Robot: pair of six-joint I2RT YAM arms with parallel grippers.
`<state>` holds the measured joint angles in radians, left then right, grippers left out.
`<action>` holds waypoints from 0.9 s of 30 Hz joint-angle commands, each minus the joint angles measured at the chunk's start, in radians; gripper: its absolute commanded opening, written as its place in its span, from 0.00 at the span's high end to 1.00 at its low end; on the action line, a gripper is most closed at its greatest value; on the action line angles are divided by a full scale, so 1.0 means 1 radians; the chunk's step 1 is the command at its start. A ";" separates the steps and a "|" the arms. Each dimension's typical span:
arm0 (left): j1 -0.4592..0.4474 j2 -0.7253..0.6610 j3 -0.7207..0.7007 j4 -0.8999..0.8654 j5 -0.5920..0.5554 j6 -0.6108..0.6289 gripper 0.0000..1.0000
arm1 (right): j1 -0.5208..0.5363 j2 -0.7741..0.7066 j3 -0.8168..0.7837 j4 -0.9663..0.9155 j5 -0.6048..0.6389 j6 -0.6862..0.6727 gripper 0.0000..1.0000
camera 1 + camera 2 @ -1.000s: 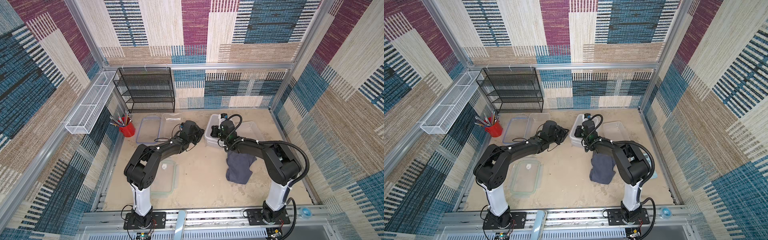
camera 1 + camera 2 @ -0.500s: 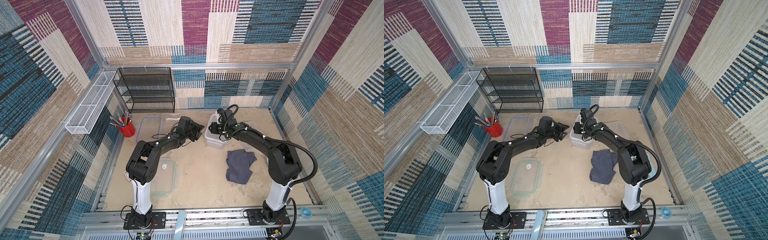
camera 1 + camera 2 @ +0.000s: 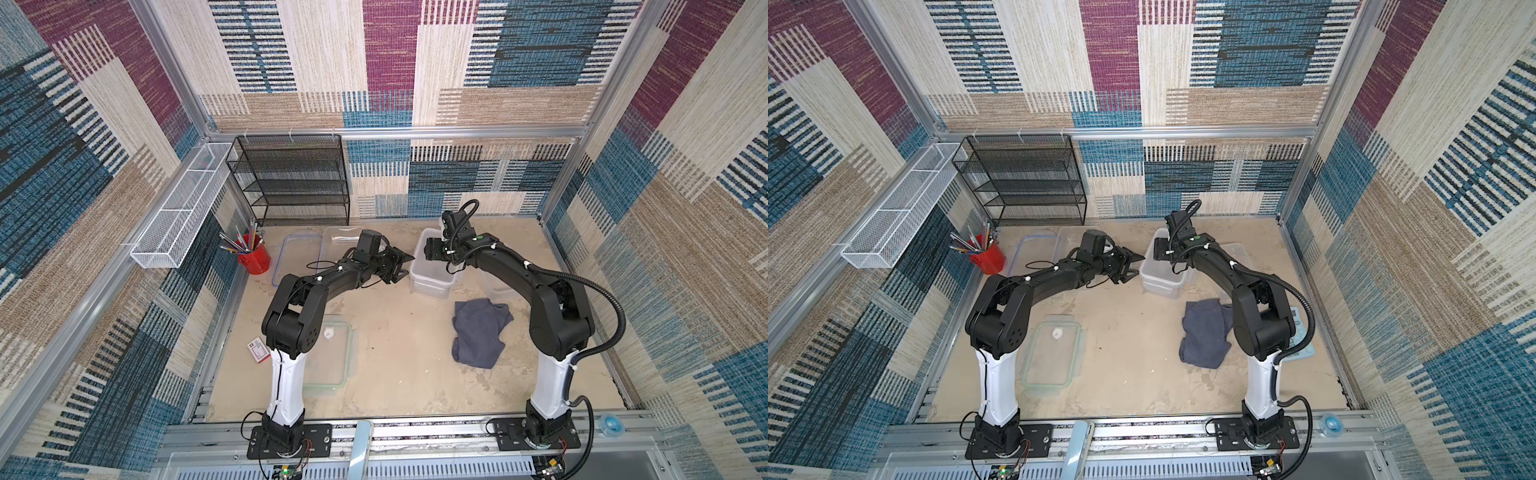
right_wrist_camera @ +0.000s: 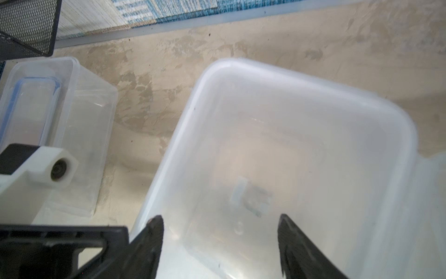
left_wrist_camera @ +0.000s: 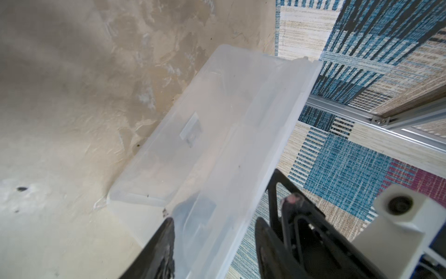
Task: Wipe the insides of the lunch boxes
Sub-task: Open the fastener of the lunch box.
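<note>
Three tubs sit toward the back of the table [image 3: 395, 353]. The deep tub [image 3: 430, 286] is in the middle, and both arms meet at it. The left gripper [image 3: 409, 266] comes at it from the side with its jaws parted. In the left wrist view the tub's rim runs between the two fingers [image 5: 164, 248], though I can't tell whether either one touches it. The right gripper [image 3: 429, 252] hangs over the tub's open top, jaws spread wide and grasping nothing. The shallow tub [image 3: 338, 241] lies behind the left arm, just beside a blue lid [image 3: 297, 257]. The small tub [image 3: 1239, 253] is half hidden behind the right arm. The cloth [image 3: 480, 332] lies crumpled on the table in front of the deep tub, apart from both grippers. A green lid [image 3: 332, 365] lies flat near the left arm's base.
</note>
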<state>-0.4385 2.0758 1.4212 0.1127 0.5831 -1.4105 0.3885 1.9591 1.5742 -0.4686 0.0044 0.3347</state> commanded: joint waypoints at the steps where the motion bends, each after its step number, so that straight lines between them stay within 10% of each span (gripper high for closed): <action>1: 0.006 0.017 0.008 -0.023 0.029 0.036 0.44 | -0.002 0.038 -0.024 -0.144 0.002 0.010 0.25; 27: -0.032 0.097 -0.085 0.480 0.107 -0.301 0.44 | -0.001 0.036 -0.280 -0.022 -0.094 0.099 0.34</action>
<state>-0.4583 2.1838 1.3560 0.5278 0.6498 -1.6581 0.3840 1.9453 1.3399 -0.0540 0.0071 0.3462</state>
